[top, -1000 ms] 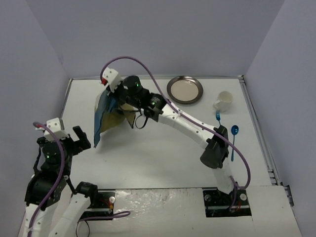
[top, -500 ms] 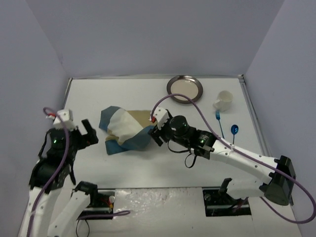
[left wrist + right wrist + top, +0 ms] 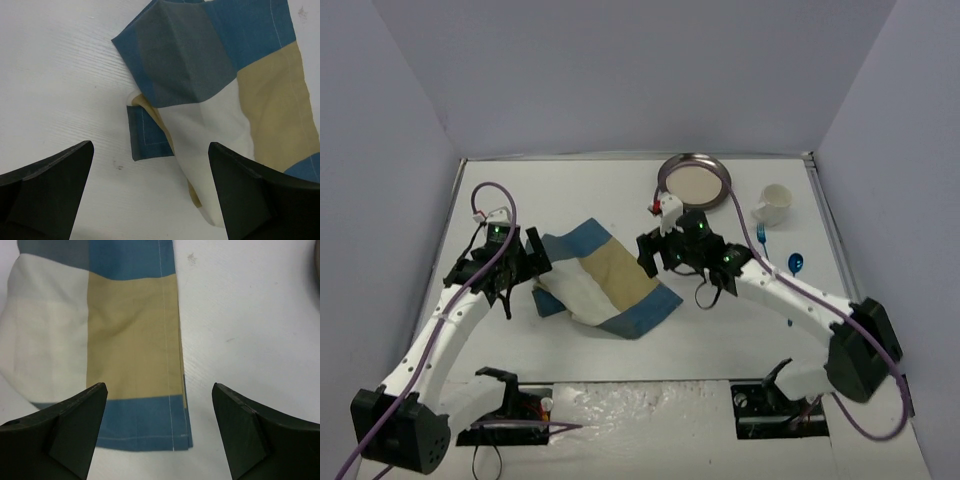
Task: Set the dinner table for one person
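- The large matte-white table (image 3: 620,190) with a thin metal rim lies under both arms, fills the floor between the pale walls, and carries everything else.
- A blue, tan and white striped cloth placemat (image 3: 610,275) lies on the table left of centre. Its right half is flat, while its left end is bunched and folded over itself.
- The left jaws are spread wide and grip nothing. They hang over the placemat's crumpled left end, with a folded blue corner (image 3: 147,132) in the gap. Whether they touch the cloth cannot be told.
- The right jaws are also spread wide and empty. They sit over the placemat's flat right edge (image 3: 172,340), with bare table beside it.
- At the back, a little right of centre, is a round metal plate, and at the far right are a white cup (image 3: 772,205), a small blue fork (image 3: 763,237) and a blue spoon (image 3: 795,265), all well apart from the placemat.
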{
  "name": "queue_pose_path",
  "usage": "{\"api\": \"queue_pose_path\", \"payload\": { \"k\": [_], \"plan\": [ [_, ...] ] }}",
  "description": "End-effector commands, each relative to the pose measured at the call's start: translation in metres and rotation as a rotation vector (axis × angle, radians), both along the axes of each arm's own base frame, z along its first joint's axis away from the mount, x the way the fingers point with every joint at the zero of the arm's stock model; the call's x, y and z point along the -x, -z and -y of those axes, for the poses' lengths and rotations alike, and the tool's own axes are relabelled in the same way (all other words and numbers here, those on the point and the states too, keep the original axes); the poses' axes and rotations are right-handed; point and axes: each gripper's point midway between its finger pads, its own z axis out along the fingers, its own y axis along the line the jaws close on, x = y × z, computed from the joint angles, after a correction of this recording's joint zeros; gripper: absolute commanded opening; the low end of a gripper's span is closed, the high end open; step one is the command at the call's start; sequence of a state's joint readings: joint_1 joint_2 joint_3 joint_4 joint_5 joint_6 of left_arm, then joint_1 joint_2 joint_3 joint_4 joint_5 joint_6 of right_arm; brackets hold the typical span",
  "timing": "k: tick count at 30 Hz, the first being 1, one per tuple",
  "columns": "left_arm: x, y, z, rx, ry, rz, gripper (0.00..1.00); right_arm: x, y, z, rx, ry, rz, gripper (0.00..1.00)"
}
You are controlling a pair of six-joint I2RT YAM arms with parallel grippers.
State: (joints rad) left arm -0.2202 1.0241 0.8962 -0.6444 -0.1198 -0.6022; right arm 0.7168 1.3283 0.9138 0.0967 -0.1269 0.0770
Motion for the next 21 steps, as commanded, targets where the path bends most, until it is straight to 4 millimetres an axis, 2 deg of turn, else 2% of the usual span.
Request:
{"api": "queue_pose_path", "payload": {
  "k": [1,3,5,11,12,14,21],
  "plan": [
    [-0.03,-0.026,-0.001,0.074,-0.085,0.167,0.97,-0.048,-0.01,-0.047,-0.111,-0.072,0.004,0.84],
    [-0.027,-0.023,-0.003,0.074,-0.088,0.156,0.97,-0.063,-0.016,-0.069,-0.13,-0.121,0.011,0.85],
    [-0.023,-0.023,-0.006,0.072,-0.09,0.148,0.97,-0.079,0.006,-0.081,-0.093,-0.133,-0.009,0.85],
    [-0.005,-0.026,-0.019,0.031,-0.094,0.144,0.97,-0.114,0.046,-0.102,-0.012,-0.142,-0.004,0.84],
    [-0.004,-0.025,-0.02,0.027,-0.095,0.14,0.97,-0.117,0.041,-0.104,-0.007,-0.143,0.017,0.84],
    [0.002,-0.023,-0.023,0.022,-0.102,0.139,0.97,-0.124,0.06,-0.11,0.045,-0.131,0.028,0.82],
    [0.009,-0.022,-0.025,0.03,-0.116,0.15,0.97,-0.14,0.086,-0.127,0.112,-0.112,0.055,0.81]
  ]
}}
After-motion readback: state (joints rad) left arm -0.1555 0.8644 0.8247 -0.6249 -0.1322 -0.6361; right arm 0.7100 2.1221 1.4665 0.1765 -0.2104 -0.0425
